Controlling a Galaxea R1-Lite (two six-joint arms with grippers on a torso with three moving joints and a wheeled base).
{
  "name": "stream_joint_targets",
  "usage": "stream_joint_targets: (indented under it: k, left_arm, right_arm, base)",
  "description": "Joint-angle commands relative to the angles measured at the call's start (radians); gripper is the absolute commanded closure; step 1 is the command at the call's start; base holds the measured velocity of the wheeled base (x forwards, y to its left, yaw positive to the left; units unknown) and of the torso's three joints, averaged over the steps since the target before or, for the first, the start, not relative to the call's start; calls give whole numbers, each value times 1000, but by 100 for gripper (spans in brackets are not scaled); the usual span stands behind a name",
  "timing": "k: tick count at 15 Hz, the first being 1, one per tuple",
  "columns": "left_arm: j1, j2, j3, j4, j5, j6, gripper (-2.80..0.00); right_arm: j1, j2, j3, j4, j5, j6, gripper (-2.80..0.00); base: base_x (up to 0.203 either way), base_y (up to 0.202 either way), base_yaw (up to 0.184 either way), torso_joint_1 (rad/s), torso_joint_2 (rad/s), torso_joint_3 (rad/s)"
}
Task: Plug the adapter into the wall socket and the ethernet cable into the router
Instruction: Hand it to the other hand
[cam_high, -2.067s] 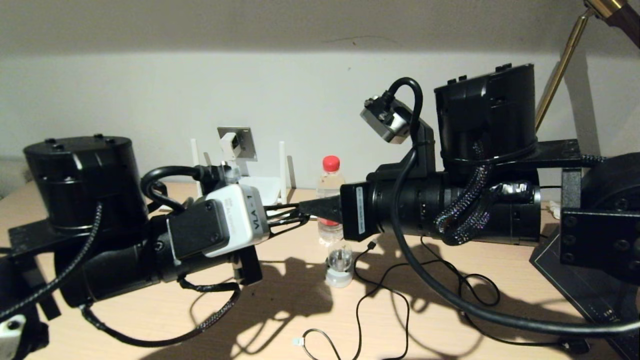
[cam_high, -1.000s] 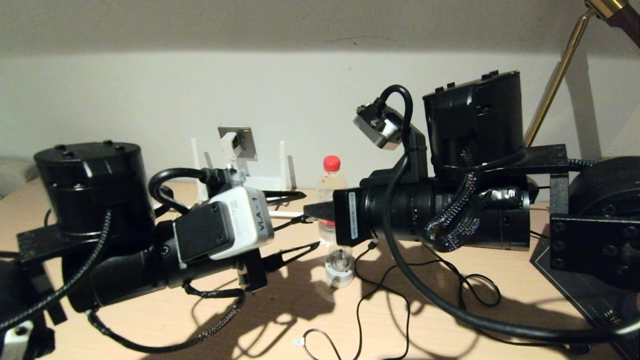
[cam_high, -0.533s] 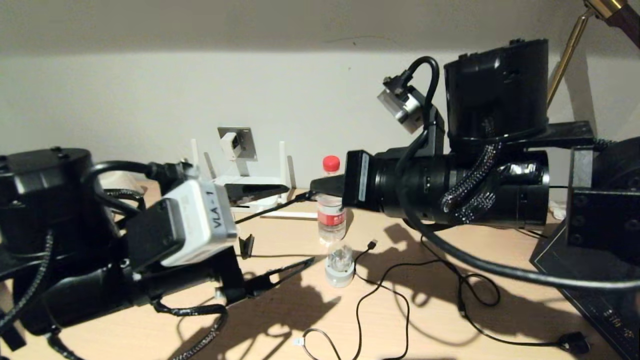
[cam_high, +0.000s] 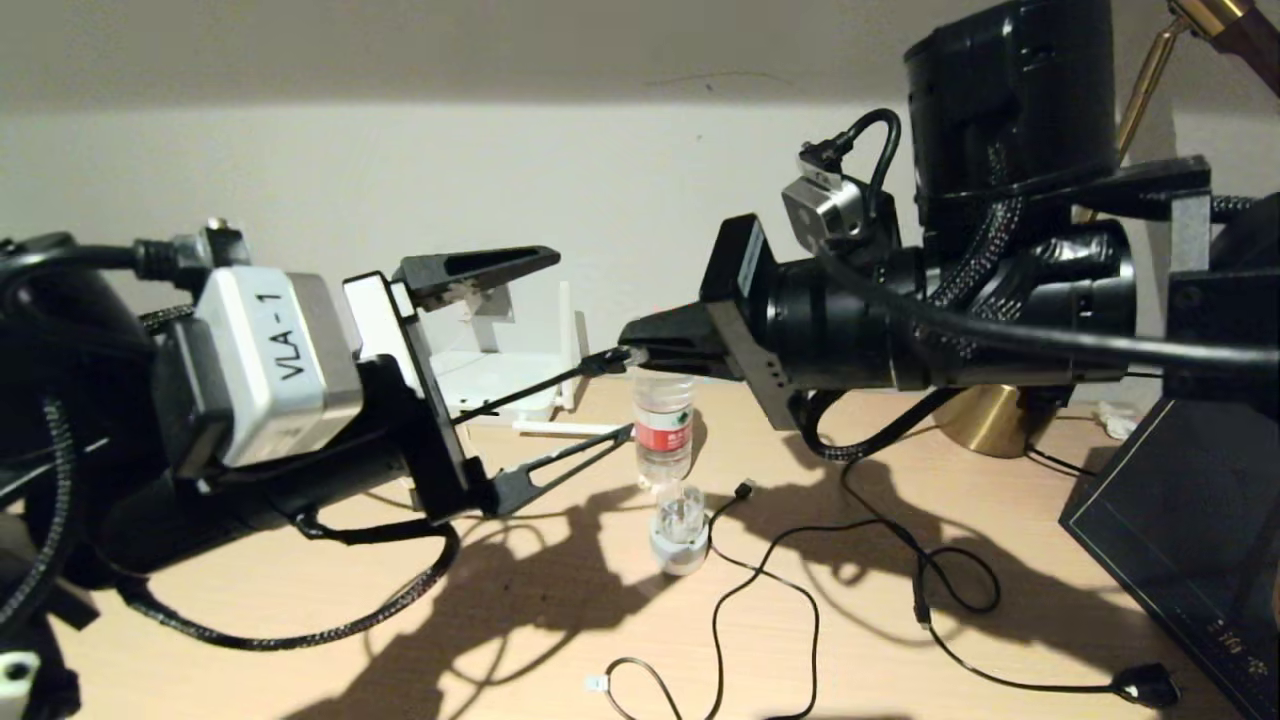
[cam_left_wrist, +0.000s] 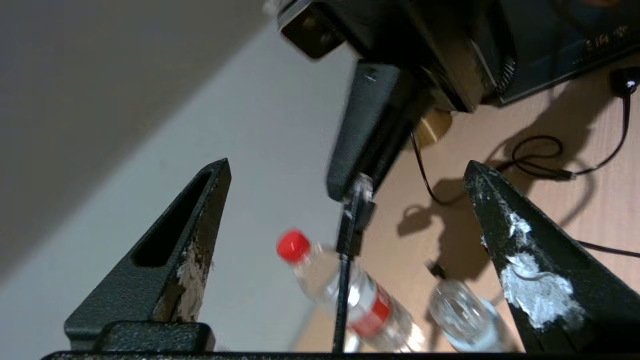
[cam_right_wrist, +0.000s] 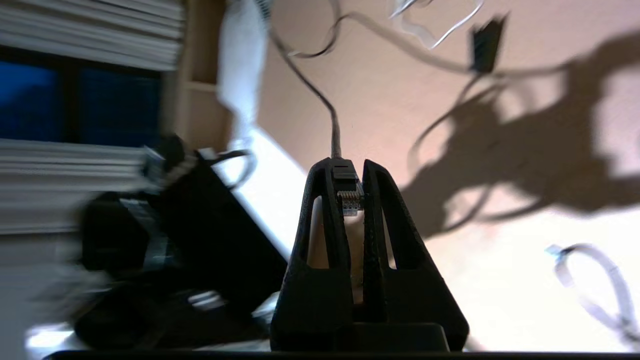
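Pale wood is serving as the bench, backed by a white wall, with loose black leads trailing over it. The right claw is being held above the bench, pinched tight on the clear-tipped plug of the ethernet cable; the cable is running from that plug across to the left claw, and the router is lying flat at the back of the bench and is partly hidden by the left arm. The left claw is being carried wide apart with only the cable between its fingers, one above and one below the stretched cable, just beside the right claw. The wall socket and the adapter are being screened by the left claw, so whether the adapter is seated cannot be told.

Several risks are being judged from this. The plug is being gripped only at its small body, so it is likely to be twisted or pulled out of the grip if the cable is drawn taut. The two claws are being worked close together, and a collision is to be expected if either is swung sideways. A water bottle and a round clear-and-white plug piece are standing right under the right claw, so they could be knocked over by a low pass. The plug could also be jammed if it is being offered to the router's slot tilted or upside down.
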Motion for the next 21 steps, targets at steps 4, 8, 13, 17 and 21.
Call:
stream_joint_targets:
  k: [4,8,13,17,21]
  left_arm:
    - [37,39,-14,-19,-60,27,-280]
    - [106,83,-144,-15,-220,24,-280]
    - [107,84,-115,-34,-240,35,-280]
    - [110,82,-122,-35,-237,46,-280]
    - [112,91,-131,-37,-232,56,-280]
  right_arm:
    - [-88,18,-71,32,151,182,0]
    - [-101,16,-128,116,252,205,0]
    - [-128,54,-227,117,354,351,0]
    - [-128,53,-225,120,399,364,0]
    - [-128,54,-229,130,448,372,0]
  base:
    - [0,0,0,0,0,0]
    - [0,0,0,0,0,0]
    - [0,0,0,0,0,0]
    - [0,0,0,0,0,0]
    - [0,0,0,0,0,0]
